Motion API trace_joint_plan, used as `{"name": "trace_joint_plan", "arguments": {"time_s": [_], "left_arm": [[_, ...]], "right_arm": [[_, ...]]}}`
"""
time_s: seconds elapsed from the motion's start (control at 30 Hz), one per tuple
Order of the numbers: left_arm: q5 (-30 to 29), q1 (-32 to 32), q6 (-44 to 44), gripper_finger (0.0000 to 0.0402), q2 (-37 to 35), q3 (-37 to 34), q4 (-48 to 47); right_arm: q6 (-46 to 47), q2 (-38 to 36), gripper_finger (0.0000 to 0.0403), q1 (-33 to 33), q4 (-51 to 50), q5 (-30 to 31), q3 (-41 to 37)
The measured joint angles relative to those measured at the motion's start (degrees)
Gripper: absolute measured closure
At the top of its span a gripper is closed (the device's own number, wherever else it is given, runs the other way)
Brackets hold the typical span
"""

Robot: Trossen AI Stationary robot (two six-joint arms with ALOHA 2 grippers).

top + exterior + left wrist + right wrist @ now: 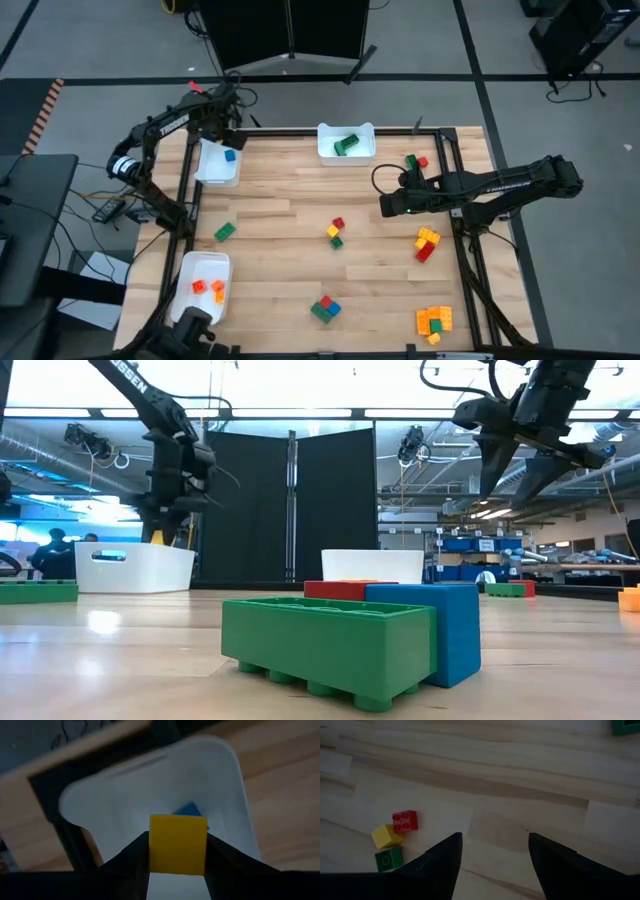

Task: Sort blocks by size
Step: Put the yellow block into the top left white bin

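**Block sorting: roughly a third done, lots still loose**

Left tool point(177, 857) is pinching a small yellow block point(178, 844) and hanging right over the white tray at the counter's far-left corner point(212, 172), which already has one blue block point(230, 155) in it. I'd guess that yellow one is about to join it

Other trays: the far-middle tray point(330, 150) holds two green blocks point(346, 145), and the near-left tray point(185, 290) has a few orange and red ones point(208, 288). So three bins started, none very full

Right tool point(495, 862) has its fingers spread and empty, hovering above bare counter to the right of the red/yellow/green trio point(336, 232) in the middle

Still loose, going by the far-middle tray: a green and red pair point(416, 160) just to its right, a single green point(224, 231) down to its left, the trio below it, a yellow/red stack point(426, 244) and an orange/yellow cluster point(434, 320) toward the near-right, and a green/blue/red clump point(325, 308) at the near edge. Some of these are stuck together and probably need separating first
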Motion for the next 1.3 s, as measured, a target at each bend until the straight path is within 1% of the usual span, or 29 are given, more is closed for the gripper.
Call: {"name": "trace_joint_plan", "arguments": {"time_s": [0.17,0.3,0.53,0.67,0.77,1.13,1.3], "left_arm": [[-0.07,0.07,-2.52,0.0249,2.39,0.0,-0.97],[0.09,0.0,-5.03,0.0249,4.17,0.03,0.21],[0.11,0.02,-0.46,0.0249,10.04,0.04,-0.83],[0.65,0.02,1.08,0.0246,11.39,0.13,-1.45],[0.76,0.06,1.51,0.0234,11.33,0.25,-1.36],[0.59,0.3,2.15,0.0169,11.37,0.72,-1.21],[0.7,0.41,3.65,0.0154,10.8,0.73,-1.69]], "right_arm": [[0.0,0.01,0.0163,0.0,0.2,0.0,0.0],[0.0,0.01,0.0163,0.01,0.21,0.0,0.0],[0.0,0.0,0.0163,0.02,0.21,0.0,0.0],[0.0,0.01,0.0163,0.02,0.25,-0.01,0.0],[0.0,0.01,0.0163,0.0,0.49,-0.02,0.0],[-0.02,0.01,0.0163,0.0,0.62,-0.02,-0.02],[-0.23,0.0,0.0163,0.0,0.6,-0.02,-0.02]]}}
